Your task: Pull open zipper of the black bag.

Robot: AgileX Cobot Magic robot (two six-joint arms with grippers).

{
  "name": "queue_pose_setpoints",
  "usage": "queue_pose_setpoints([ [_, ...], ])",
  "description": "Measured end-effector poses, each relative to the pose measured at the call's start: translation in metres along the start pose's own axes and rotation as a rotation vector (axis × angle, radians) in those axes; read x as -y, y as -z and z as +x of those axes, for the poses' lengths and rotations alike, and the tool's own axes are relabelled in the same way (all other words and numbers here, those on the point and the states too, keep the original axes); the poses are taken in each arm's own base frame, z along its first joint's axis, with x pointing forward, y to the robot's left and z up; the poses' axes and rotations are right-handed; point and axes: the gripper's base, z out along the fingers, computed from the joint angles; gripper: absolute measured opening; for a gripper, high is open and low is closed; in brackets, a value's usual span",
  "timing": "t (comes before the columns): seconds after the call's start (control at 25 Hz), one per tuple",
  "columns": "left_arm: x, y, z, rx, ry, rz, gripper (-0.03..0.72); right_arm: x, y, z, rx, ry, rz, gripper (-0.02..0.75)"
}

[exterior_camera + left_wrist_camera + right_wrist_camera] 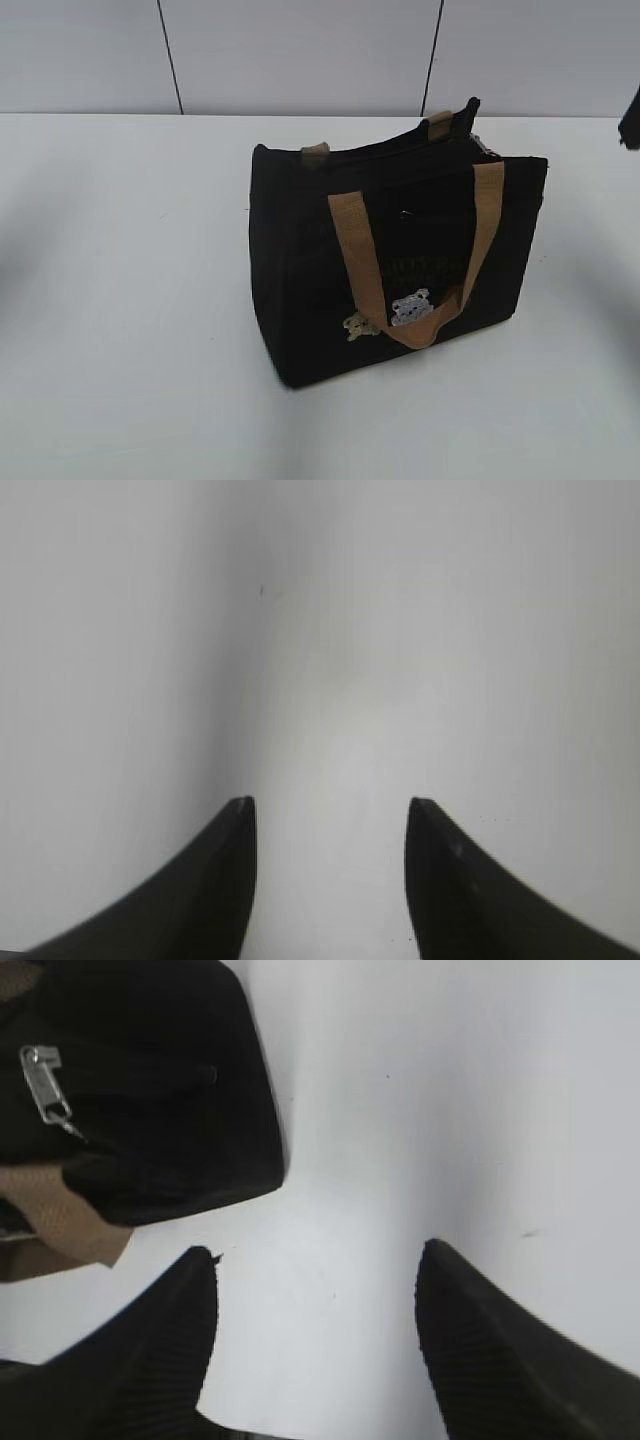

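The black bag (400,250) is sitting upright on the white bench (120,330), a little right of the middle in the exterior view. Nearest the camera, its front panel is showing a tan webbing handle (362,262) drooping down in a loop, with two small bear patches (410,307) at the bottom of that loop, one pale grey and one yellowish. Faint lettering is lying above them, too dim to read. The fabric is looking boxy and matte black. Farther back, the second handle is poking up along the top edge, and the top seam is running toward the far right corner, where a silvery glint is showing.

In the right wrist view, the zipper (45,1084) is appearing as a small silver metal tab with a ring, lying on the black fabric at the bag's end. The right end effector (315,1260) is hanging open just beside that end, over bare bench, holding nothing. The left end effector (330,805) is also standing open and empty over plain bench, probably well apart from the bag.
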Motion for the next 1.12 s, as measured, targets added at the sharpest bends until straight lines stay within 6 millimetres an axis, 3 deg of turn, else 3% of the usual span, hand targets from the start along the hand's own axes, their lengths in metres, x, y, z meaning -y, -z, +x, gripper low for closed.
queue_pose_setpoints([
  [0.16, -0.012, 0.022, 0.031, 0.046, 0.011, 0.014, 0.356, -0.006, 0.002, 0.040, -0.036, 0.000, -0.036, 0.473],
  [0.56, -0.027, 0.078, 0.153, 0.312, -0.001, 0.044, 0.352, -0.023, 0.043, 0.155, 0.116, 0.021, -0.064, 0.473],
  [0.84, -0.034, 0.073, 0.223, 0.535, -0.132, 0.053, 0.351, -0.034, 0.056, 0.225, 0.299, 0.067, -0.090, 0.473],
  [1.12, -0.031, 0.063, 0.269, 0.705, -0.187, 0.137, 0.351, -0.039, 0.061, 0.283, 0.533, 0.235, -0.040, 0.473],
])
